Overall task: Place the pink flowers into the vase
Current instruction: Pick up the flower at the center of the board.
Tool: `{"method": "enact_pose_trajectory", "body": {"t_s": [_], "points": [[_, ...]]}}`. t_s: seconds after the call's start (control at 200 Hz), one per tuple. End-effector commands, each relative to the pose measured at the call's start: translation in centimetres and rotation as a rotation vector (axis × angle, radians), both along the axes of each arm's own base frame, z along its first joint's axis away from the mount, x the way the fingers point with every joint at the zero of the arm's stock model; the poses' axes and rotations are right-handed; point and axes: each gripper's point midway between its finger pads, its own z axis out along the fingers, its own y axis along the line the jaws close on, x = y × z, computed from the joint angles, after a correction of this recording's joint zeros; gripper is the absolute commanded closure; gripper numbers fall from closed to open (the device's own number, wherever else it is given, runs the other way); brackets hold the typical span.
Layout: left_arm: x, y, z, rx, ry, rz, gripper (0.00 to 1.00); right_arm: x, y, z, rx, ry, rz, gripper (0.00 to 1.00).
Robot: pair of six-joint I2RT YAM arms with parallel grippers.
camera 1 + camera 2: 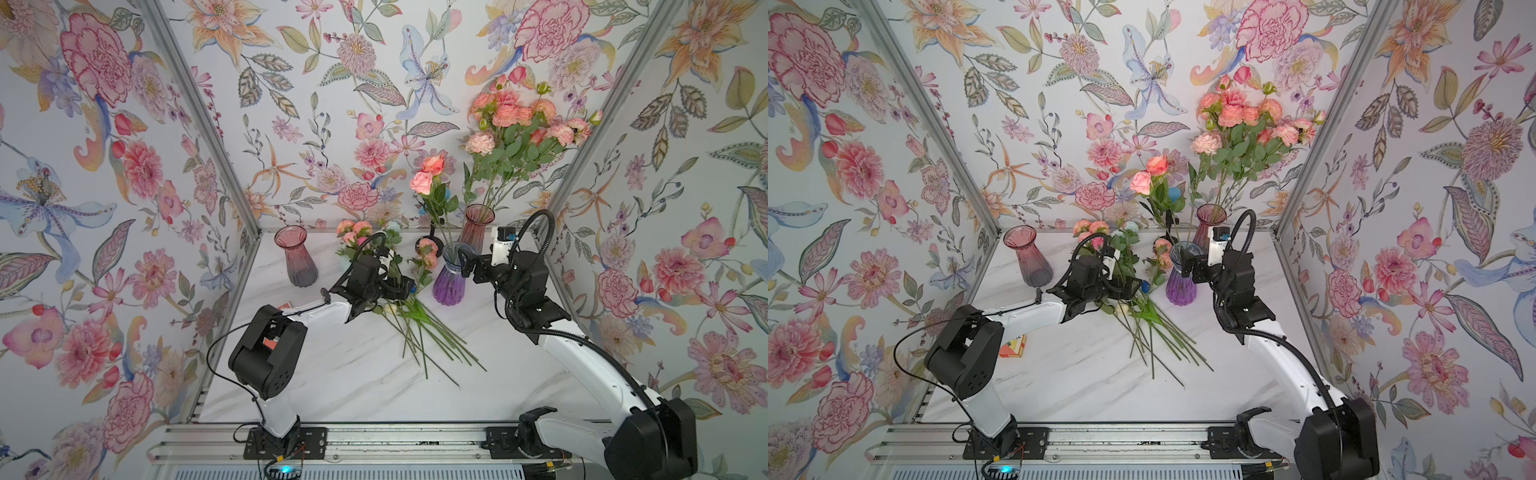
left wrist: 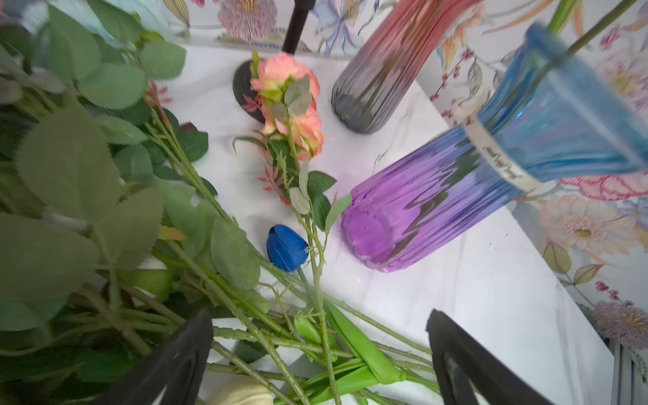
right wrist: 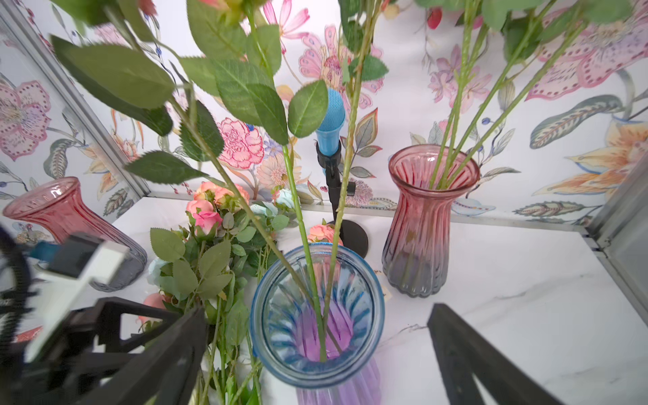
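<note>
Pink flowers (image 1: pixel 428 345) lie in a loose heap on the white table, blooms toward the back (image 3: pixel 207 214). My left gripper (image 2: pixel 321 315) hangs open just above their crossed green stems (image 2: pixel 245 322), gripping none of them. Near it a blue-and-purple vase (image 1: pixel 451 274) holds three pink flowers (image 1: pixel 424 180). My right gripper (image 3: pixel 317 310) stands open just above and in front of that vase's rim (image 3: pixel 317 380), with the three stems (image 3: pixel 312 280) between its spread fingers, untouched. A pink vase (image 1: pixel 478 226) at the back right holds several pink flowers (image 1: pixel 519 120). An empty pink vase (image 1: pixel 297 255) stands back left.
A blue microphone (image 3: pixel 329 119) on a black stand stands just left of the two right-hand vases. A blue tulip bud (image 2: pixel 285 247) and a white bloom (image 2: pixel 242 394) lie among the stems. An orange box (image 1: pixel 1013 347) lies by the left arm. Flowered walls close three sides.
</note>
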Motion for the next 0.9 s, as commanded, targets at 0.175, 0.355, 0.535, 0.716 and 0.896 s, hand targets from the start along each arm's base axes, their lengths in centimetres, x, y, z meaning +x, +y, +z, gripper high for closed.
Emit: {"method": "enact_pose_trajectory", "body": {"t_s": [0.175, 0.355, 0.535, 0.716, 0.896], "points": [[0.0, -1.9, -3.5, 0.259, 0.044, -0.057, 0.16, -3.8, 0.1, 1.9, 0.032, -0.022, 0.038, 0.00], [0.8, -3.5, -4.7, 0.305, 0.058, -0.085, 0.19, -5.1, 1.8, 1.4, 0.006, -0.014, 0.121, 0.01], [1.5, -4.3, -5.9, 0.319, 0.079, -0.084, 0.31, -6.4, 3.0, 1.2, -0.029, -0.029, 0.175, 0.01], [1.7, -4.5, -7.1, 0.332, 0.103, -0.081, 0.42, -6.6, 2.9, 1.0, -0.042, -0.033, 0.173, 0.01], [1.7, -4.8, -7.8, 0.329, 0.112, -0.088, 0.50, -6.4, 3.0, 0.7, -0.047, -0.031, 0.174, 0.01]]}}
